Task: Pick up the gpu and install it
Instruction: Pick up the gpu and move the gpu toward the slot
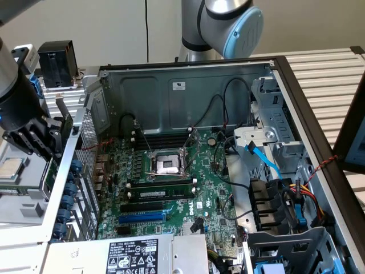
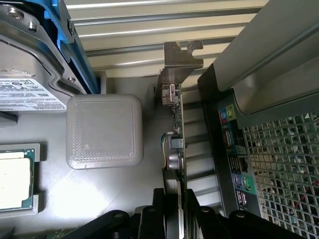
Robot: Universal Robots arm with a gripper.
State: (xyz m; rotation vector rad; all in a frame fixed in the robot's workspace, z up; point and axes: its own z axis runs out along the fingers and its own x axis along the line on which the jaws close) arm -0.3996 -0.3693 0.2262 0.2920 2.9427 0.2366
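Observation:
In the wrist view the gpu (image 2: 177,124) shows edge-on, a thin green card with its silver end bracket (image 2: 180,64) pointing away from the wrist. My gripper (image 2: 174,215) is shut on the card, a black finger on each face. In the exterior view my gripper (image 1: 50,136) hangs outside the open computer case, just past its wall on the exterior view's left, with the gpu (image 1: 64,123) showing as a dark edge in its grasp. The large green motherboard (image 1: 171,188) lies in the case, with a blue slot (image 1: 142,218) and black slots (image 1: 159,200) toward the front.
Below the gpu lie a grey square block (image 2: 104,130), a processor in a tray (image 2: 15,179) and a drive with blue rails (image 2: 35,74). The case's rear port panel (image 2: 234,164) and perforated grille (image 2: 284,169) stand close beside the card. A black cooler (image 1: 57,63) sits behind.

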